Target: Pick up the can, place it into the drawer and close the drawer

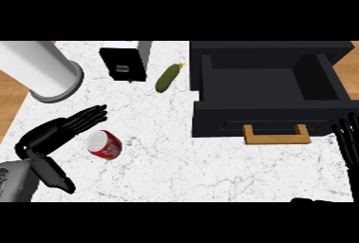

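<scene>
- Head view, looking steeply down on my white marbled counter (210,166).
- My left hand (52,137) lies at the lower left, fingers stretched out straight and thumb spread apart, gripping nothing.
- The can (106,144), red with a silver top, stands upright just beside my left fingers, in the gap between fingers and thumb; I cannot tell whether they touch it. White markings run over the red side, but I cannot read any brand.
- My right hand (346,142) shows at the right edge, fingers straight and pointing up, holding nothing.
- The drawer (270,102) of the black cabinet stands pulled open at the upper right, well apart from the can, its wooden handle (276,135) facing me.
- A green cucumber (167,77) lies just left of the cabinet.
- A black and white appliance (126,59) sits near the top edge; no label is readable.
- A white cylinder (38,69) with a grey base stands at the upper left.
</scene>
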Robot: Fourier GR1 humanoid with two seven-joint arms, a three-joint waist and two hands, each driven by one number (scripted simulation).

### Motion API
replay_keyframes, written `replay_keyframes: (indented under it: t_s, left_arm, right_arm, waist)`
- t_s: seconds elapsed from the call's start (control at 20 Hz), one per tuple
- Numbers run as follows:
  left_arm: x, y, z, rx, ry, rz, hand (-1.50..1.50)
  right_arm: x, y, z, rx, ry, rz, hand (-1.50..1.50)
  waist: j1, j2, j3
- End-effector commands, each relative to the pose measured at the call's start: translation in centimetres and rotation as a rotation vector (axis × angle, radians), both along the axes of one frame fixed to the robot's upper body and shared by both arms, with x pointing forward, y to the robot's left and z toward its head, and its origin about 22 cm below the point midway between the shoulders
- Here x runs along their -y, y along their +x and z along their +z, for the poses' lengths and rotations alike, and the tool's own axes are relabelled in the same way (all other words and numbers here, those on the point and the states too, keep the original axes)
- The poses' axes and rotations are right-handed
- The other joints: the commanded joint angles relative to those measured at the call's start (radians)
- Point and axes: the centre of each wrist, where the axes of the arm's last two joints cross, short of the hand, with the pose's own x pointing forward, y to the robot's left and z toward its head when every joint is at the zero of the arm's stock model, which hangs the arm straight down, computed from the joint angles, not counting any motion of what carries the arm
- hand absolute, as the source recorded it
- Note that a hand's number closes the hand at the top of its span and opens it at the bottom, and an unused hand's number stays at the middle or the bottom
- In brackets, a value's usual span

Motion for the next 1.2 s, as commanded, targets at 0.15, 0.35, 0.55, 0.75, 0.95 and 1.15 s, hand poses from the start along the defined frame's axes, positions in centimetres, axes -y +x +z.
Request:
replay_keyframes:
  t_s: [0.15,0.35,0.55,0.75,0.95,1.15]
  left_arm:
    - [-2.3,-2.1,-3.5,0.005,-0.042,-0.029,-1.5]
    - [-2.7,0.7,-3.1,0.027,-0.037,-0.021,-1.5]
    - [-3.3,1.1,-3.6,0.014,-0.013,-0.022,-1.5]
    - [-2.5,0.3,-6.0,0.012,-0.005,-0.019,-1.5]
    - [-4.5,0.1,-6.3,-0.009,0.008,0.008,-1.5]
    - [-4.4,1.3,-5.9,-0.005,0.016,0.008,-1.5]
  right_arm:
    - [-0.3,-0.5,0.8,0.002,-0.007,0.0,-1.5]
    - [1.0,0.0,0.6,-0.003,0.011,0.002,-1.5]
    - [0.9,-0.7,-0.2,0.012,-0.01,0.015,-1.5]
    - [-0.1,1.1,-0.1,0.017,0.009,0.001,-1.5]
    - [0.5,-0.8,-0.3,0.023,-0.004,0.015,-1.5]
    - [0.4,-0.4,0.4,0.005,0.003,0.001,-1.5]
  waist:
    - [0.0,0.0,-0.001]
    - [-0.01,0.003,-0.001]
    - [-0.016,0.003,-0.001]
    - [-0.01,0.005,-0.002]
    - [-0.022,0.005,-0.002]
    - [-0.02,0.005,-0.002]
